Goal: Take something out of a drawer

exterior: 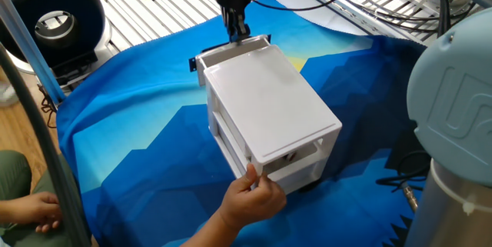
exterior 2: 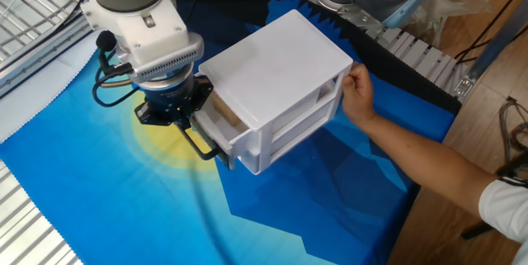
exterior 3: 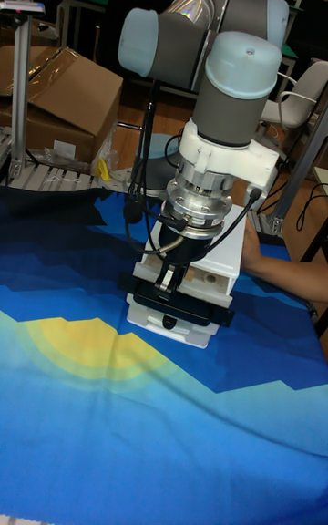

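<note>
The white cabinet (exterior: 269, 101) stands on the blue cloth. Its top drawer (exterior 2: 221, 133) is pulled partly out toward the arm. My gripper (exterior 2: 196, 133) is shut on the drawer's small black handle (exterior 2: 205, 147); in one fixed view the gripper (exterior: 237, 33) reaches down at the cabinet's far end. A tan, light-brown thing (exterior 2: 218, 114) shows inside the open drawer, mostly hidden under the cabinet top. The tall fixed view has the gripper (exterior 3: 167, 283) at the drawer front, and the tan thing (exterior 3: 208, 277) behind it.
A person's hand (exterior: 257, 197) holds the cabinet's back end, also seen as a hand (exterior 2: 359, 92) in the other fixed view. A black round device (exterior: 54, 16) sits at the far left. A cardboard box (exterior 3: 55, 106) stands behind the table.
</note>
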